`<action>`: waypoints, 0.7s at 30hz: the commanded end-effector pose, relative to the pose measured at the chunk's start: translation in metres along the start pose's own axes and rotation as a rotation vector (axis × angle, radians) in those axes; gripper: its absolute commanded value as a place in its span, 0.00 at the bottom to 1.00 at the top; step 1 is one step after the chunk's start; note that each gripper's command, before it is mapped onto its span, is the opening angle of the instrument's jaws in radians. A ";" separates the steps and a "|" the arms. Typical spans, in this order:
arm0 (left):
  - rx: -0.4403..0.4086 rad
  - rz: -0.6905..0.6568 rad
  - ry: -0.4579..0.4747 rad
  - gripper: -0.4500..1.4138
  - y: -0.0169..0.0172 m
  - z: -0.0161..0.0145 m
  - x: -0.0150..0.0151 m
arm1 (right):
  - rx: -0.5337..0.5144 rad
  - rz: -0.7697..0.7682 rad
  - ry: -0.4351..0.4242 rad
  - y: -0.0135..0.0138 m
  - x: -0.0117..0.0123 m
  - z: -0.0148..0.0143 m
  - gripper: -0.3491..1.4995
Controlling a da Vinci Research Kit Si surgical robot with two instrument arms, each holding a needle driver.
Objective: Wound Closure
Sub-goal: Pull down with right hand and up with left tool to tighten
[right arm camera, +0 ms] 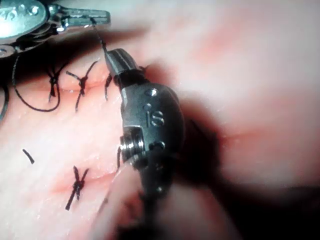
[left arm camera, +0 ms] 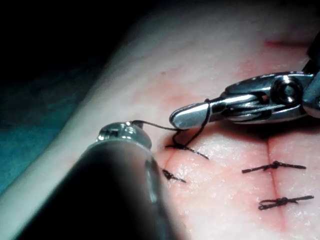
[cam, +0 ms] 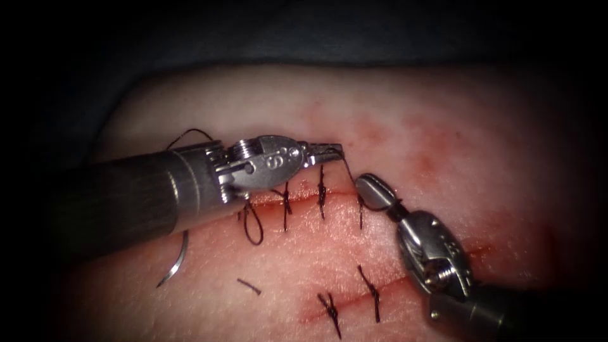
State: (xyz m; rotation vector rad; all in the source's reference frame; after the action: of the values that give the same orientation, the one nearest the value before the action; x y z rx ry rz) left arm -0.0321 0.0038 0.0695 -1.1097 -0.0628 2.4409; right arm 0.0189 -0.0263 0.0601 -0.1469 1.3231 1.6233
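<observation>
On the left side of the tissue (cam: 443, 114), the needle (cam: 174, 266) lies free on the surface, not in the tissue and held by no tool. Near it to the right lies a short cut end of thread (cam: 249, 286). Above them, the left tool (cam: 329, 151) reaches across the cut (cam: 304, 197), and its jaws are closed on the thread (cam: 348, 170) just above the cut. From there the thread runs down to the newest stitch (cam: 360, 212) and, in the left wrist view, goes around the closed jaws of the right tool (cam: 373, 190), which seem to grip nothing between them. I judge that a knot is in work at this stitch. A next move, in my opinion, needs steady tension without tearing the tissue. Three finished stitches (cam: 286, 206) and a loose loop (cam: 253, 228) sit close to the left, so space is narrow. A second cut (cam: 392, 288) with two stitches lies below.
</observation>
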 end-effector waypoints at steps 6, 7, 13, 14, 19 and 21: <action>0.026 -0.032 -0.027 0.00 -0.0050 0.0040 -0.0004 | 0.023 -0.058 0.013 -0.0018 -0.0006 -0.0005 0.00; 0.027 -0.039 -0.028 0.00 -0.0057 0.0047 -0.0003 | 0.024 -0.065 0.015 -0.0018 -0.0007 -0.0006 0.00; 0.030 -0.085 0.004 0.00 -0.0093 0.0074 0.0007 | 0.028 -0.094 -0.004 -0.0018 -0.0022 -0.0018 0.00; 0.032 -0.091 0.009 0.00 -0.0098 0.0077 0.0008 | 0.029 -0.097 -0.005 -0.0018 -0.0024 -0.0020 0.00; 0.040 -0.127 0.042 0.00 -0.0130 0.0096 0.0010 | 0.036 -0.109 0.003 -0.0018 -0.0035 -0.0031 0.00; 0.038 -0.133 0.053 0.00 -0.0138 0.0103 0.0008 | 0.043 -0.110 0.004 -0.0019 -0.0037 -0.0033 0.00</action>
State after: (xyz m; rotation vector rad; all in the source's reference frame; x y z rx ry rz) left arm -0.0340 0.0174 0.0794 -1.1195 -0.0726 2.2752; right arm 0.0195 -0.0316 0.0595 -0.1973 1.3244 1.5025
